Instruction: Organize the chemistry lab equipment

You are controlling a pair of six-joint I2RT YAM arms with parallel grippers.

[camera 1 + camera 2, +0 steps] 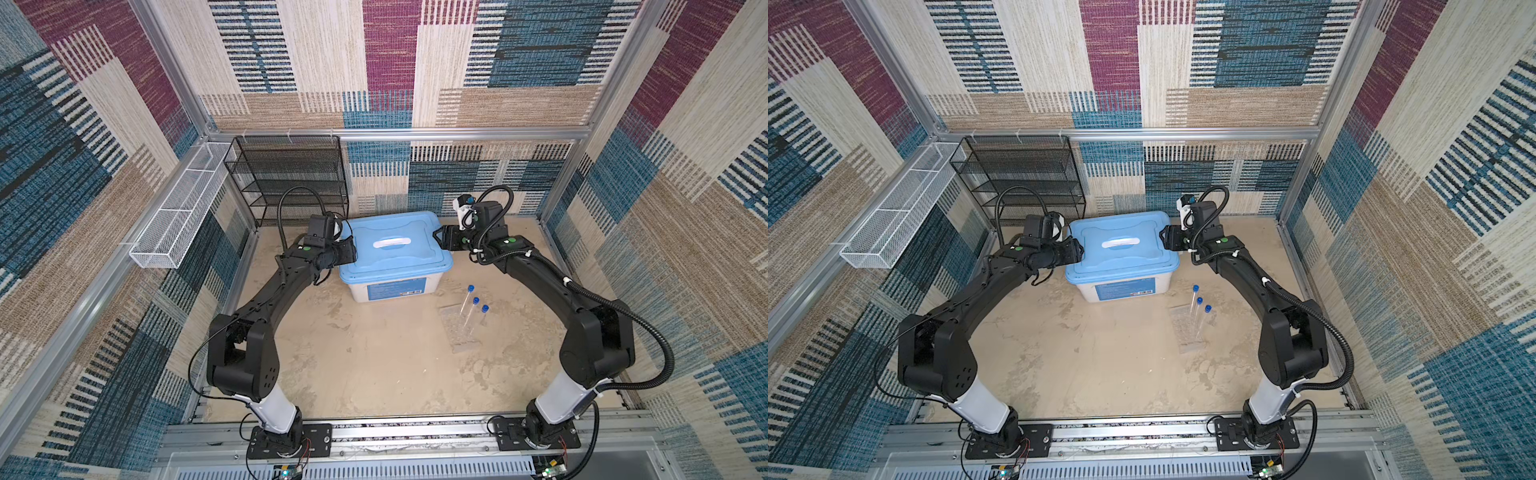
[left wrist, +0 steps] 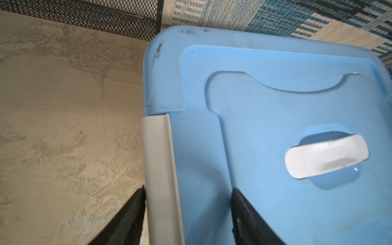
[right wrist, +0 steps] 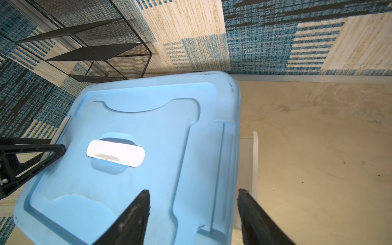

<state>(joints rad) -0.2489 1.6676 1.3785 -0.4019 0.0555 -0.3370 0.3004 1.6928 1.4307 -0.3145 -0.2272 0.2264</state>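
Your left claw (image 2: 187, 191) and right claw (image 3: 194, 192) are spread astride the lid's (image 1: 395, 245) ends; lift unevenly and the lid may jam.

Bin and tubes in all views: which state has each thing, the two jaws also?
blue lid: closed, on the bin.
left latch: up against the lid's edge.
right latch: swung out, off the lid.
tubes: all three capped.
left gripper: jaws open, astride left latch.
right gripper: jaws open, astride lid's edge.

Bin (image 1: 355, 291) contents hidden under lid (image 1: 415, 259), clear rack (image 1: 457, 328) too faint to make out, lower ends of tubes (image 1: 471, 311) indistinct
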